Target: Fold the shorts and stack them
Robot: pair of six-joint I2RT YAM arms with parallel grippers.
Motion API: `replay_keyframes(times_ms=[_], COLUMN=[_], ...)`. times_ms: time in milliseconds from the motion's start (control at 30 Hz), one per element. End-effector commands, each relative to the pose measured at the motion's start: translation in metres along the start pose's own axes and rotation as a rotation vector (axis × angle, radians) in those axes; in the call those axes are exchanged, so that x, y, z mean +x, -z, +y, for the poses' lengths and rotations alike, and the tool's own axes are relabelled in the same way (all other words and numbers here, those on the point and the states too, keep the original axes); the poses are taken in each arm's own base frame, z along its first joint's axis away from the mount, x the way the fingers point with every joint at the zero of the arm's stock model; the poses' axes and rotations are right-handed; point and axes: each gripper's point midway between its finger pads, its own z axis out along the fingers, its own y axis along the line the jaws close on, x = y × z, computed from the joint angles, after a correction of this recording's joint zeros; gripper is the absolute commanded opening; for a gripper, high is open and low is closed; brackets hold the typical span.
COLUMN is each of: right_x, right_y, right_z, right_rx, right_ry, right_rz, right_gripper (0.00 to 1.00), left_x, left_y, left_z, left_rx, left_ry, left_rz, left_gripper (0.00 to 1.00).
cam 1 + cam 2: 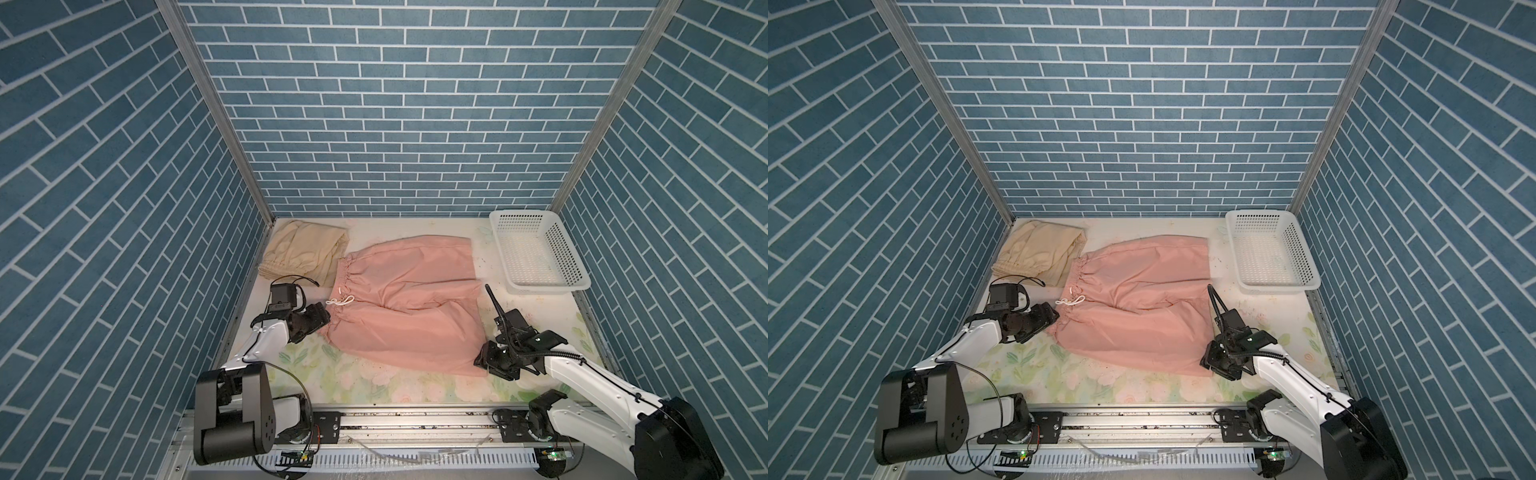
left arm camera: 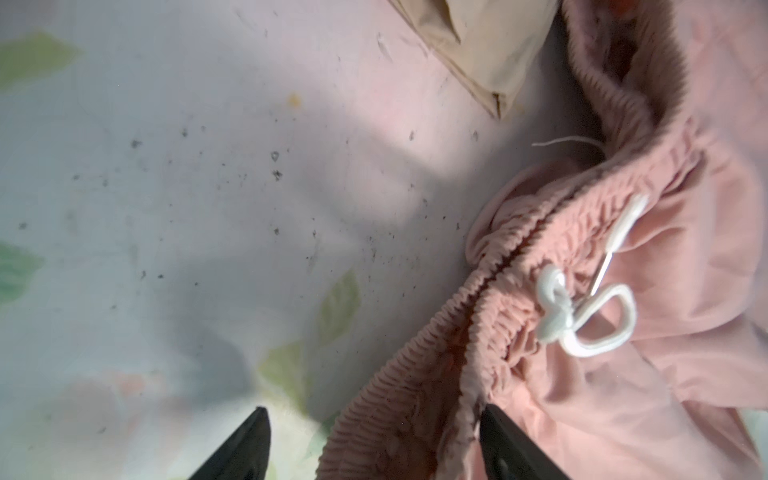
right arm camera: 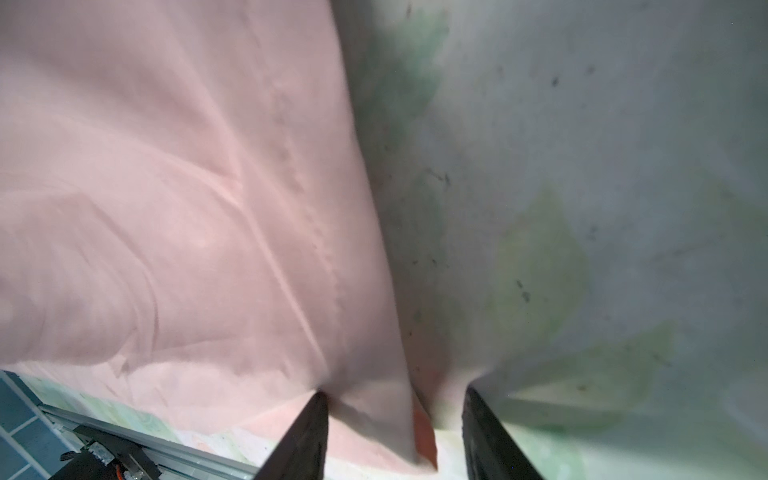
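At pink shorts' (image 1: 407,299) eight and five o'clock corners, left gripper (image 2: 374,409) and right gripper (image 3: 395,390) stand spread astride them; pinch deeply before lifting.

Beige shorts (image 1: 301,257): tan, folded into a compact bundle, gathered waist showing along its near side; lies in the far left corner of the counter (image 1: 374,388), just beside the pink pair. Pink shorts (image 1: 405,303): salmon, spread open and fairly flat mid-counter; gathered waistband (image 1: 347,282) toward the left edge, both wide legs running toward the right edge; white drawstring (image 1: 341,300) tied in a loose bow at mid-waist; light creases between the legs.
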Motion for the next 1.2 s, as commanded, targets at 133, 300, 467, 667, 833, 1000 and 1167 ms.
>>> replay_keyframes(times_ms=[133, 300, 467, 667, 833, 1000, 1167], right_x=[-0.004, -0.008, -0.015, -0.027, -0.04, -0.053, -0.067], right_y=[-0.008, -0.002, 0.014, 0.033, 0.056, 0.089, 0.124], right_z=[0.0, 0.005, 0.006, 0.009, 0.009, 0.006, 0.01], right_rx=[-0.007, 0.001, 0.025, 0.074, 0.095, 0.112, 0.133], right_ry=[-0.046, -0.026, -0.001, 0.051, 0.068, 0.086, 0.124], right_rz=[-0.014, -0.018, -0.065, -0.095, -0.132, -0.195, -0.254], right_gripper=[0.32, 0.1, 0.0, 0.0, 0.0, 0.0, 0.0], left_x=[0.005, 0.021, 0.033, 0.032, 0.034, 0.039, 0.034], left_y=[-0.001, 0.003, 0.003, 0.016, 0.034, 0.059, 0.097], left_z=[-0.004, -0.003, -0.008, -0.021, -0.046, -0.07, -0.073], left_rx=[-0.042, -0.095, -0.069, -0.03, 0.062, 0.138, 0.079], left_ry=[-0.074, -0.076, -0.087, -0.09, -0.081, -0.102, -0.226], left_rz=[0.053, 0.102, 0.133, 0.137, 0.173, 0.26, 0.291], left_gripper=[0.66, 0.61, 0.3, 0.0, 0.0, 0.0, 0.0])
